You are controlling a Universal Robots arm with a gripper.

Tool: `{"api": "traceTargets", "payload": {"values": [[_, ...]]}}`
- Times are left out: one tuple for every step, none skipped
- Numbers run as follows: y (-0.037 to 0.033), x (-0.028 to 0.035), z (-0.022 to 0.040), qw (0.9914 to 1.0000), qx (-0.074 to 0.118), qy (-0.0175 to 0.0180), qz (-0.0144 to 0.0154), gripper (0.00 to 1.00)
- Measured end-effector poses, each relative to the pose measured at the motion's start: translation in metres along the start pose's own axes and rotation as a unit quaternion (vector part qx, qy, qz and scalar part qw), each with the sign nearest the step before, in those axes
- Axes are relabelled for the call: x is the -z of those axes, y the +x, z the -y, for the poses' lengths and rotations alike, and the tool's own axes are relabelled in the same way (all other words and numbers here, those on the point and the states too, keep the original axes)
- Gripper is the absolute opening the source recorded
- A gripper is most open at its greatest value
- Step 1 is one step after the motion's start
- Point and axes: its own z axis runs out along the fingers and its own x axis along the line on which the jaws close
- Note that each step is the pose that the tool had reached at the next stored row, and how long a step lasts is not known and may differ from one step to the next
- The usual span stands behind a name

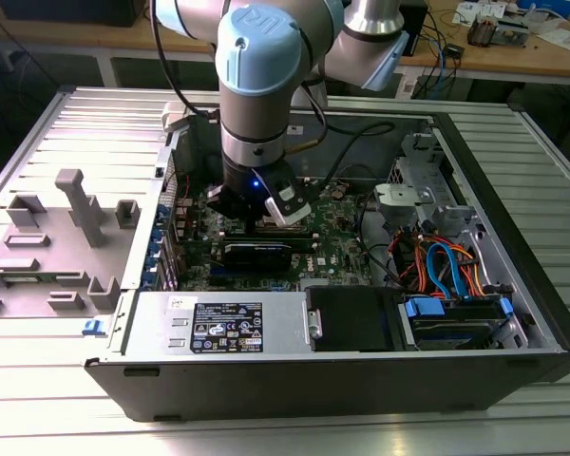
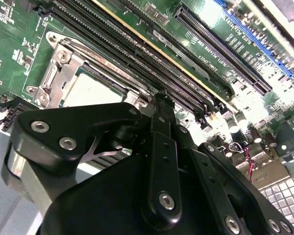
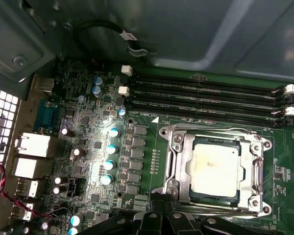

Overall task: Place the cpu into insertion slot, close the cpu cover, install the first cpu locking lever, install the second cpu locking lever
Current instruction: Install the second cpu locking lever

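The cpu (image 3: 214,169), a square chip with a dull silver top, lies flat in the insertion slot (image 3: 170,133) on the green board. The cpu cover (image 3: 186,164), a silver frame, lies down around the chip, which shows through its cut-out. Thin metal lever rods (image 3: 260,166) run along the frame's sides. My gripper (image 3: 159,200) hovers at one edge of the socket, its black tips together and holding nothing. In the second wrist view the gripper (image 2: 161,100) stands just beside the cpu (image 2: 90,90) and cover (image 2: 63,68). From outside, the gripper (image 1: 256,220) reaches down into the open computer case.
Long black memory slots (image 3: 206,98) run alongside the socket. A black expansion card (image 1: 256,252) lies just in front of the gripper. The power supply (image 1: 218,325), drive bay and coloured cables (image 1: 446,266) fill the case's near side. A grey fixture tray (image 1: 66,228) lies at the exterior view's left.
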Motion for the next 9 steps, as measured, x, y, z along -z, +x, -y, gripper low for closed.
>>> {"api": "traceTargets", "payload": {"values": [[0.0001, -0.0005, 0.0000, 1.00000, 0.000, -0.0013, 0.0002, 0.11], [0.0002, -0.0007, 0.0001, 1.00000, 0.000, -0.0021, 0.0003, 0.11], [0.0003, -0.0011, 0.0001, 1.00000, 0.000, -0.0030, 0.0004, 0.11], [0.0004, -0.0014, 0.0002, 0.99999, 0.000, -0.0037, 0.0005, 0.11], [0.0008, -0.0019, 0.0003, 0.99999, 0.000, -0.0054, 0.0006, 0.11], [0.0009, -0.0025, 0.0004, 0.99997, 0.000, -0.0072, 0.0010, 0.11], [0.0011, -0.0036, 0.0004, 0.99994, 0.000, -0.0107, 0.0016, 0.11], [0.0011, -0.0044, 0.0005, 0.99991, 0.000, -0.0132, 0.0022, 0.11], [0.0012, -0.0053, 0.0007, 0.99989, 0.000, -0.0149, 0.0026, 0.11]]}}
